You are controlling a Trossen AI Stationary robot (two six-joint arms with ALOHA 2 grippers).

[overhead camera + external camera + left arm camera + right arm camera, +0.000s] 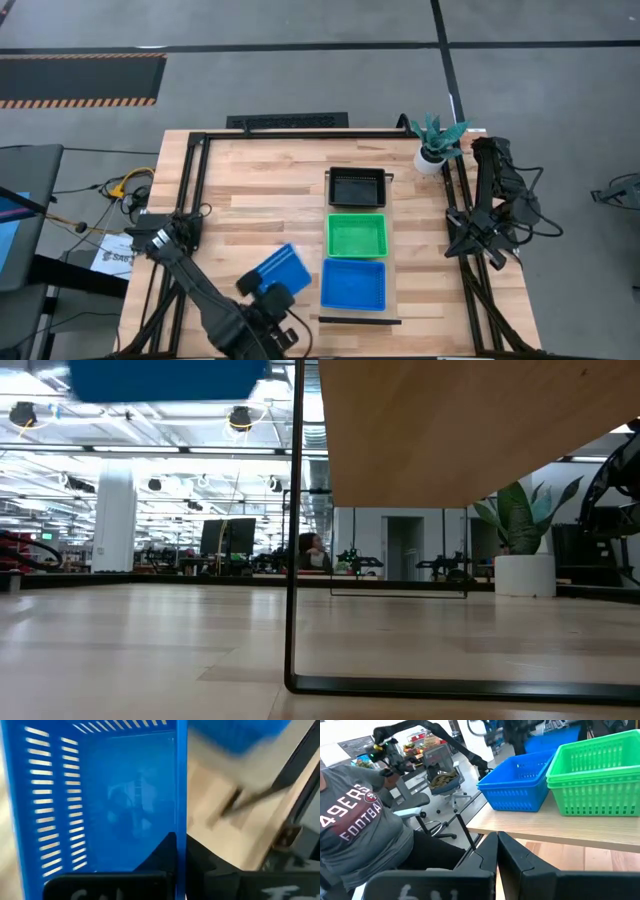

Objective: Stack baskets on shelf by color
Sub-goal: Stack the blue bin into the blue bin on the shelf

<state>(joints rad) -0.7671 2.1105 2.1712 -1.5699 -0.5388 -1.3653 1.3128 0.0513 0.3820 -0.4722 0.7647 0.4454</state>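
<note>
The shelf (392, 262) runs down the middle of the desk (260, 190), and I'll place everything else by it. Three stacks of baskets sit on it in a row: a black basket (357, 186) at the far end, a green basket (357, 235) in the middle, and a blue basket (353, 283) at the near end, by the thin black rail (358, 320).

Just beside that near end, off the shelf's left edge, the left end effector (268, 292) is clamped on the wall of another blue basket, the held basket (276, 269), which hangs tilted above the desk, apart from the blue one on the shelf. In the left wrist view its inside fills about the left half of the frame.

The right end effector (492, 255) waits well off to the shelf's right, at the desk's edge, with its fingers pressed together on nothing.

A potted plant (437, 143) stands beyond the shelf's far right corner. Past the near end, off the desk, a person in a grey shirt (357, 830) sits near an office chair (437, 780).
</note>
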